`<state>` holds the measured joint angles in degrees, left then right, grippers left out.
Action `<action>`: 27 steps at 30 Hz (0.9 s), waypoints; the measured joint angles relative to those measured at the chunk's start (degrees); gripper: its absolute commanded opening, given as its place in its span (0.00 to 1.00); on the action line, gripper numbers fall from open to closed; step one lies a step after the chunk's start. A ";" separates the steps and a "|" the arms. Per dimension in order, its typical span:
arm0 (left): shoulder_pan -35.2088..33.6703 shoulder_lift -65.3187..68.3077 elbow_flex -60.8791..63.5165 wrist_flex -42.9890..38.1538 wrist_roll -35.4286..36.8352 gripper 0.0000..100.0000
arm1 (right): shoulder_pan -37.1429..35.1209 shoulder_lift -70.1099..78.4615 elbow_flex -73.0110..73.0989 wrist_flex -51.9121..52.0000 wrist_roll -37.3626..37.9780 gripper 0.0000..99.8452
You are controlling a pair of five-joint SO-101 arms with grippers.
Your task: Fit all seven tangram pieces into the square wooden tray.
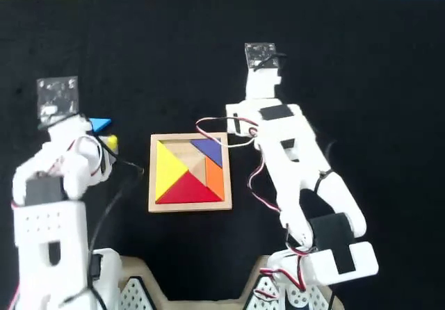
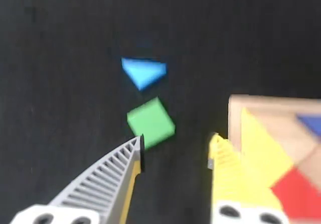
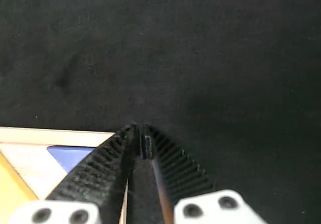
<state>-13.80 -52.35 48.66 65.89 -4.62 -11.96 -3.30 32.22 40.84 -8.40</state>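
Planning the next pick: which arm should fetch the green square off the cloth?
Left. The left gripper, open, hangs just short of the green square. The right gripper is shut, over the tray's other side.

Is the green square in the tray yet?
Out: the green square lies on the cloth near the blue triangle, apart from the tray.

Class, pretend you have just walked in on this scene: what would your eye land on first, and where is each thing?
The square wooden tray at the middle of the black table stands out first, partly filled with bright pieces, the large yellow triangle and red triangle foremost. Next come a blue triangle and a green square lying loose on the table beside the tray, just ahead of the open left gripper.
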 measured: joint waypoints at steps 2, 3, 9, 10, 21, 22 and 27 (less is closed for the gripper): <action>-0.26 6.42 -3.08 3.52 -0.88 0.24 | -0.09 0.00 0.00 0.00 0.00 0.01; -0.79 9.93 -4.13 4.13 -0.88 0.25 | -0.09 0.00 0.00 0.00 0.00 0.01; -3.87 28.48 -7.56 -0.18 10.37 0.25 | 0.09 0.00 0.00 0.00 0.00 0.01; -3.96 30.24 -7.56 -1.32 12.84 0.25 | 0.09 0.00 0.00 0.00 0.00 0.01; -3.87 44.84 -11.69 -11.16 22.77 0.25 | 0.18 0.00 0.00 0.00 0.00 0.01; -3.96 47.30 -13.10 -11.16 22.95 0.25 | 0.18 0.00 0.00 0.00 0.00 0.01; -4.48 58.20 -19.96 -11.16 23.03 0.24 | 0.18 0.00 0.00 0.00 0.00 0.01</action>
<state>-18.29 5.85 28.70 54.73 18.42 -11.78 -3.30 32.22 40.84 -8.40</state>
